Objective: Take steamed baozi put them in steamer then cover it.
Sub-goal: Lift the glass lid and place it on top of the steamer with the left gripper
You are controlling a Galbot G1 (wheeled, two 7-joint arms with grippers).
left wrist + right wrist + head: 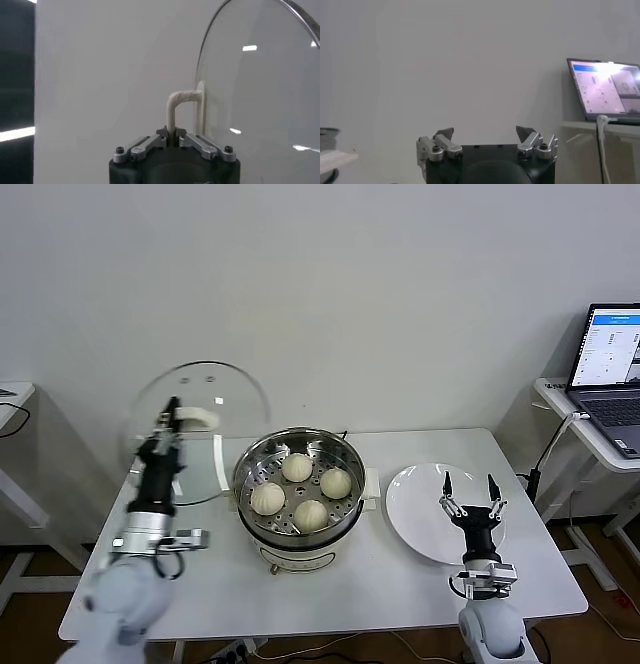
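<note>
Checking the left wrist view, I see my left gripper [173, 135] pinched tight on the cream bar handle [179, 102] of the clear glass cover [200, 429], upright on the right. Head view adds four smooth baozi [298, 468] inside the shiny steamer [300, 484], centre; right gripper [469, 487] spread, empty, over the plate [420, 494].

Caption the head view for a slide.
Left end effector holds the cover upright beside the steamer with four baozi.

Four baozi [297, 467], one steamer [262, 456], one cover [225, 389]
</note>
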